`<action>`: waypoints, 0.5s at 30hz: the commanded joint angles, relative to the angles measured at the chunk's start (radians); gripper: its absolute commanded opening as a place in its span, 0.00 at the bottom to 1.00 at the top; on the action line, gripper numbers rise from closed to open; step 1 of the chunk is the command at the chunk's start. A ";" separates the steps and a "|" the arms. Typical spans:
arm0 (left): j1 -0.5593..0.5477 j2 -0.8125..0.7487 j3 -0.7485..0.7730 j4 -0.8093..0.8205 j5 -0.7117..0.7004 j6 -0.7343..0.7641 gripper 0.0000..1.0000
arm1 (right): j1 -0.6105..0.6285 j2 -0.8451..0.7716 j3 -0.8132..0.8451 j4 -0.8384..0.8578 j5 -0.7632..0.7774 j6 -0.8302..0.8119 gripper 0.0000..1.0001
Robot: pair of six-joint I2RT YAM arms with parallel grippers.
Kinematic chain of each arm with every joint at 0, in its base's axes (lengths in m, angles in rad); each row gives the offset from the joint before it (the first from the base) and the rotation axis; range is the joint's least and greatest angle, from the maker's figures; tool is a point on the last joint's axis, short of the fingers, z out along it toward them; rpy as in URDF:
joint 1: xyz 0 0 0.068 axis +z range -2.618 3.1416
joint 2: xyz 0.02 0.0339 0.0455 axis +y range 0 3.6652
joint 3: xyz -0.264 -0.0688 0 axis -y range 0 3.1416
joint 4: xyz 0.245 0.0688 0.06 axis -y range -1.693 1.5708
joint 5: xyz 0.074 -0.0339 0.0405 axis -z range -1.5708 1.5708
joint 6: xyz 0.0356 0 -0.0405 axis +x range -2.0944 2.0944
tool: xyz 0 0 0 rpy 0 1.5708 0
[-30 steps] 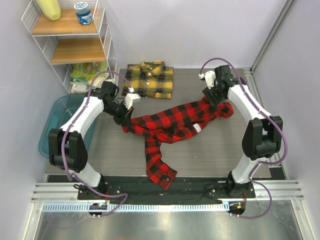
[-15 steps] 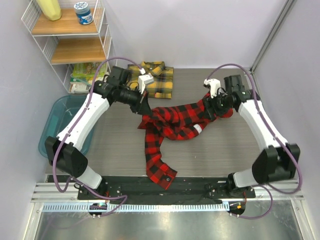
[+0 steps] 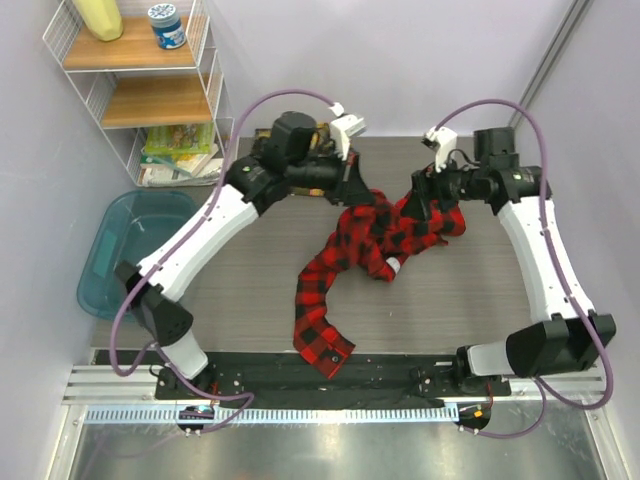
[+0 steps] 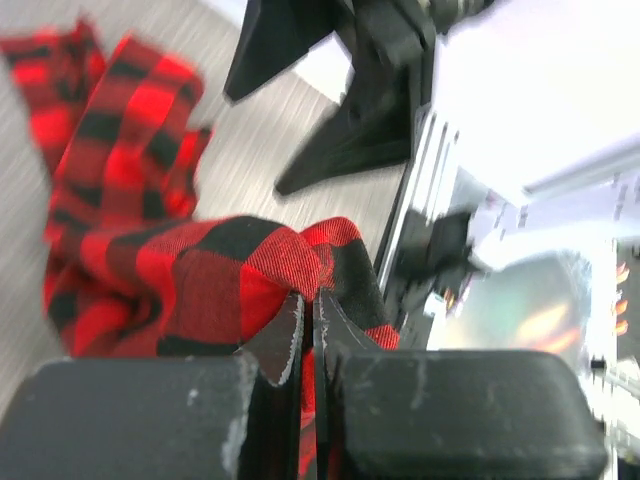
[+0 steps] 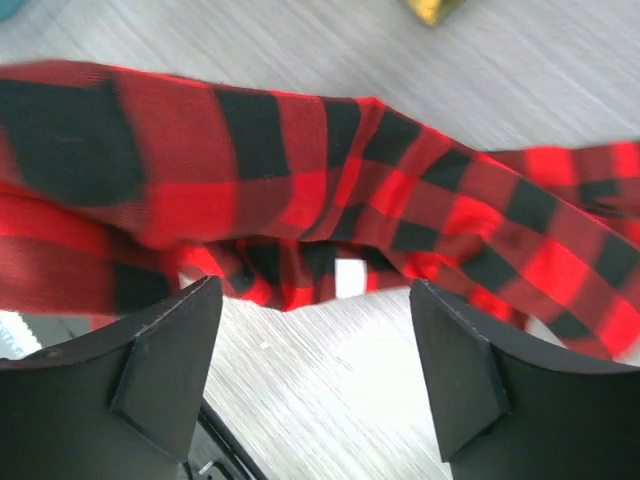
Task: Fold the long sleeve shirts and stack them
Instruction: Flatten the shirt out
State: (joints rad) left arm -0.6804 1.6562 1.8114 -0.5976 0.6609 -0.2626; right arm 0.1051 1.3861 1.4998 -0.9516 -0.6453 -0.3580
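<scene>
The red-and-black plaid shirt (image 3: pixel 400 228) lies bunched at the table's centre-right, one sleeve (image 3: pixel 318 325) trailing toward the near edge. My left gripper (image 3: pixel 358 192) has reached far across and is shut on a fold of that red shirt (image 4: pixel 240 270), the cloth pinched between its fingertips (image 4: pixel 310 310). Over the bunch, my right gripper (image 3: pixel 420 195) is open, with its fingers (image 5: pixel 170 350) apart and the red cloth (image 5: pixel 300 170) beyond them, untouched. The left arm hides most of the yellow-and-black shirt (image 3: pixel 320 128) at the back.
A wire shelf (image 3: pixel 150 90) with a jar and bottle stands at the back left, and a blue bin (image 3: pixel 130 250) sits beside the table's left edge. A metal frame post (image 3: pixel 545 80) rises at the back right.
My left arm swung right and back, dragging the shirt's left edge over toward the right side. The right gripper opened wider. The shirt is now bunched.
</scene>
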 commanded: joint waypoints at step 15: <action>0.176 -0.033 -0.356 -0.203 -0.190 0.470 0.82 | -0.198 -0.122 -0.104 -0.245 0.177 -0.292 0.91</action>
State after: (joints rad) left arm -0.6064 1.8164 1.6367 -0.6132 0.5404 -0.1150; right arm -0.1551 1.2526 1.4395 -1.0924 -0.4618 -0.5514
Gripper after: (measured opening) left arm 0.814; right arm 0.912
